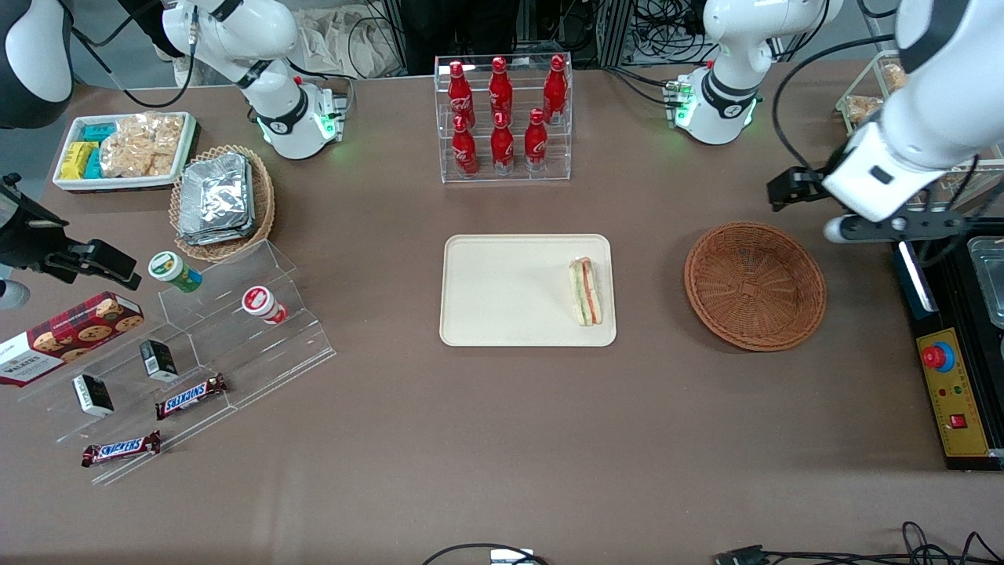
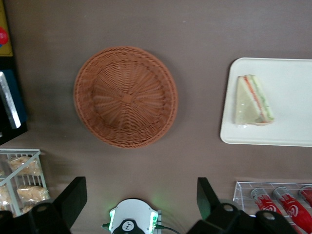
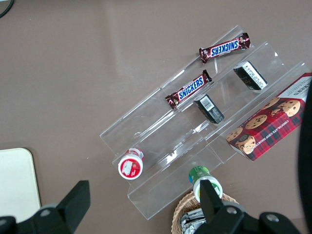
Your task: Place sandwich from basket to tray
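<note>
The sandwich [image 1: 587, 292] lies on the tray [image 1: 502, 314], at its edge nearest the empty basket [image 1: 754, 284]. The tool [image 2: 141, 195] hangs wide apart, holding nothing, above the worktop [image 1: 502, 439] beside the basket, so the placing looks done.

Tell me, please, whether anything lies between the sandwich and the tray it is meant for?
Nothing visible does: the sandwich already lies on the tray, near the edge toward the empty basket. The end effector is open and empty, raised above the table beside the basket.
</note>
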`<move>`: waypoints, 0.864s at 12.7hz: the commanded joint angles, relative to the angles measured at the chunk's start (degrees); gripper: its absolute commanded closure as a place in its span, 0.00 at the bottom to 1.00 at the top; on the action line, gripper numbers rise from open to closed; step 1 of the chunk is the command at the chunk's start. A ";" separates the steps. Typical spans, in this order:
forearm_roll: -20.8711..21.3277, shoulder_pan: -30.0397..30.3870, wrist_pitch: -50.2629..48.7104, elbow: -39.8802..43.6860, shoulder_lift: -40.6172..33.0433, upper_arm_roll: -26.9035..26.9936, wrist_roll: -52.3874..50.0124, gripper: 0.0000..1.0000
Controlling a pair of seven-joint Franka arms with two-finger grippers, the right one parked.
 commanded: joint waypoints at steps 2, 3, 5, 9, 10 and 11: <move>-1.08 4.41 0.65 -6.18 -6.90 -0.57 5.80 0.00; -1.08 4.33 0.91 -6.45 -7.43 -0.57 5.81 0.00; -1.08 2.49 1.18 -6.19 -7.43 0.91 5.81 0.00; -0.21 -12.09 1.62 -5.76 -7.17 15.32 5.72 0.00; 0.06 -12.28 1.62 -4.45 -6.74 15.34 4.94 0.00; 0.41 -11.85 1.62 -3.74 -6.38 14.90 4.58 0.00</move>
